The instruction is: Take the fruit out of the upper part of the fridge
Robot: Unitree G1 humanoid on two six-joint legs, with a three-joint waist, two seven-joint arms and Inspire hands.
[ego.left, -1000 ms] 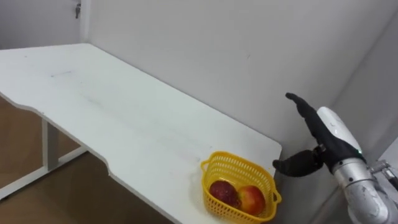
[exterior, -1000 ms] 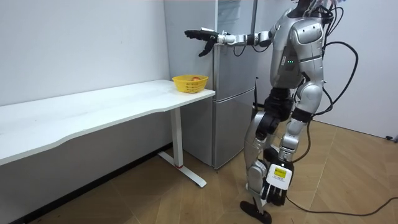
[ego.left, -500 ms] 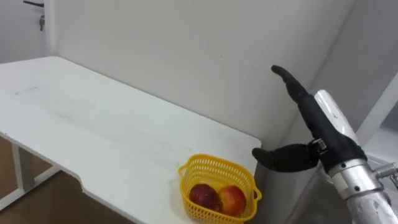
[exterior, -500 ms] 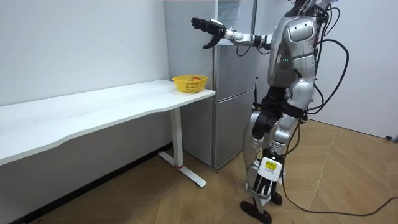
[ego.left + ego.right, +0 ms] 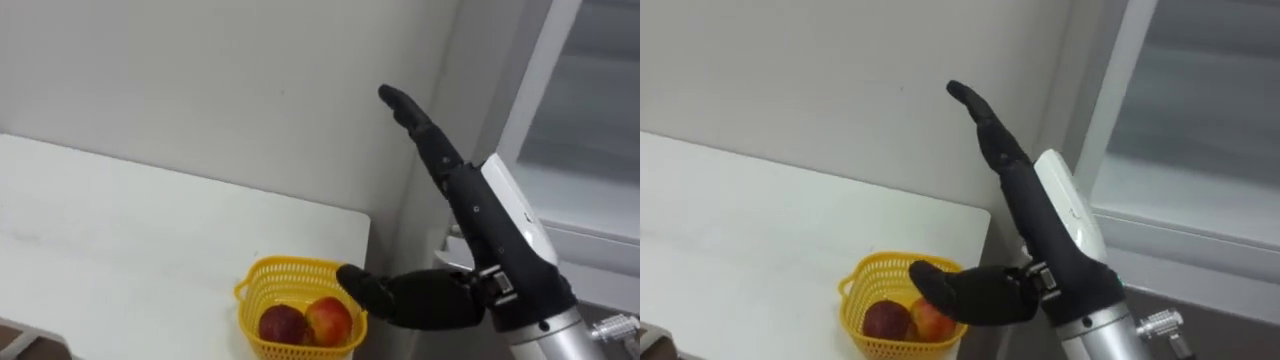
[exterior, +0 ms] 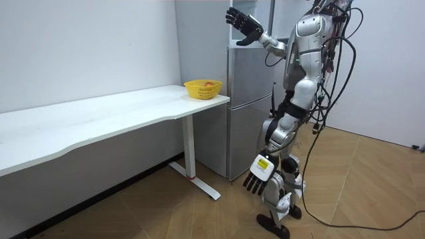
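Note:
The grey fridge [image 6: 249, 106] stands right of the white table's end; its upper part [image 5: 590, 110] fills the right of the eye views. My right hand [image 5: 500, 240] is raised in front of the fridge's upper left edge, open, fingers straight and pointing up, thumb spread toward the basket, nothing in it. In the room view that hand [image 6: 244, 25] is level with the fridge's top section. My left hand [image 6: 257, 180] hangs low beside my legs, fingers straight and empty. I stand close in front of the fridge.
A yellow basket [image 5: 290, 264] sits at the near corner of the white table [image 5: 120, 250], next to the fridge. It holds a dark red fruit [image 5: 281, 324] and a red-yellow apple [image 5: 328, 320]. A white wall runs behind the table.
My view has swung right, toward the fridge. The right hand has risen and moved from over the table's end to the fridge's upper part. The left hand has shifted a little by my legs.

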